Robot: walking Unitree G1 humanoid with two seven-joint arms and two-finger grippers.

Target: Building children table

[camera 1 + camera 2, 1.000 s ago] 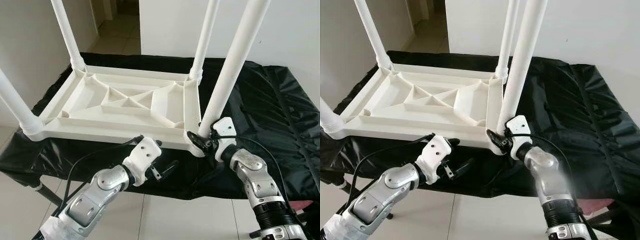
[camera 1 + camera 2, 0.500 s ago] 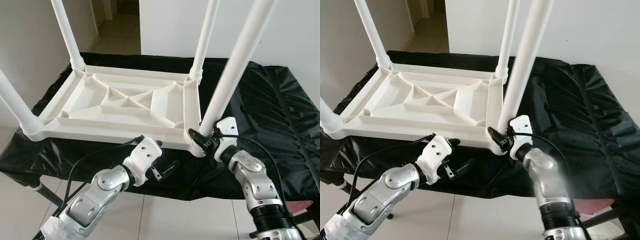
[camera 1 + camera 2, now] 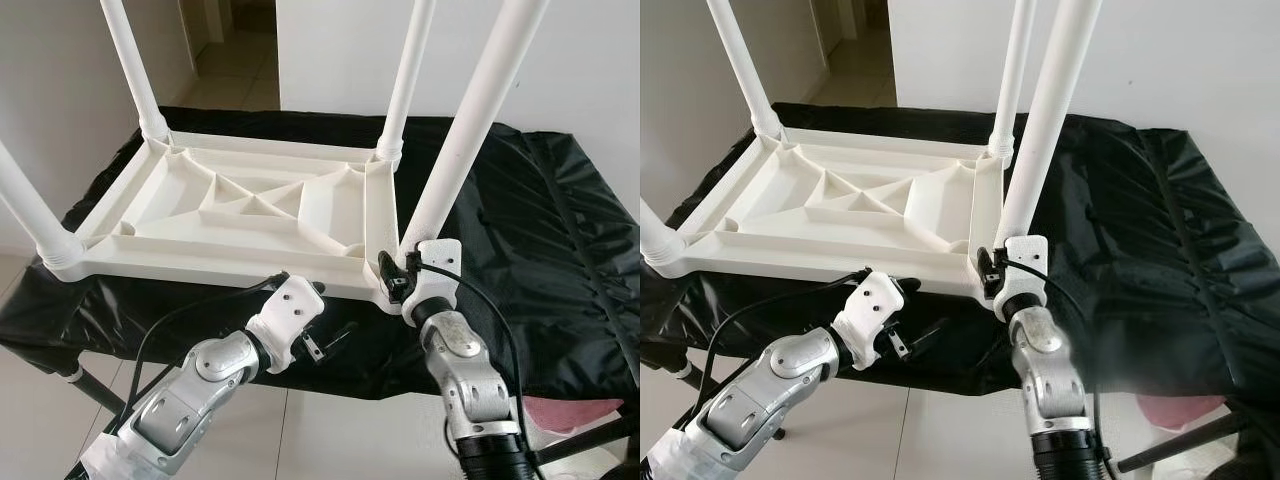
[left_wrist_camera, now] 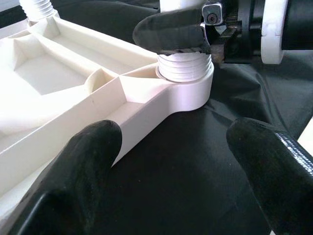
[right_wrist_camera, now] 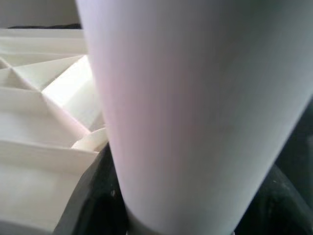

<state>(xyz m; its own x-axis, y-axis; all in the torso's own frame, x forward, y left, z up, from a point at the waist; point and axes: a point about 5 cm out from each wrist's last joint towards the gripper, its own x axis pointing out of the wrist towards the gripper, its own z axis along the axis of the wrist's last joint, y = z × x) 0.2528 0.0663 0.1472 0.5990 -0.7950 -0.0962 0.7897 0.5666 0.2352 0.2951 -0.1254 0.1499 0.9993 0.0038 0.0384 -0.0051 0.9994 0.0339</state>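
Right gripper point(image 3: 403, 277) jaws clamped round near-right table leg point(image 3: 460, 150) at its threaded base; left gripper point(image 3: 325, 343) jaws open, empty, just before upturned white tabletop point(image 3: 240, 205) corner socket point(image 4: 188, 88); black-draped counter point(image 3: 530, 220) beneath.

Smooth white plastic table point(image 3: 250, 215), glossy black cloth point(image 3: 540, 230)

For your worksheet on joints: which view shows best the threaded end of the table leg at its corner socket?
The left wrist view: the threaded end sits sharp above the corner socket. In the eye views the right gripper hides it; the right wrist view shows the leg's smooth shaft.
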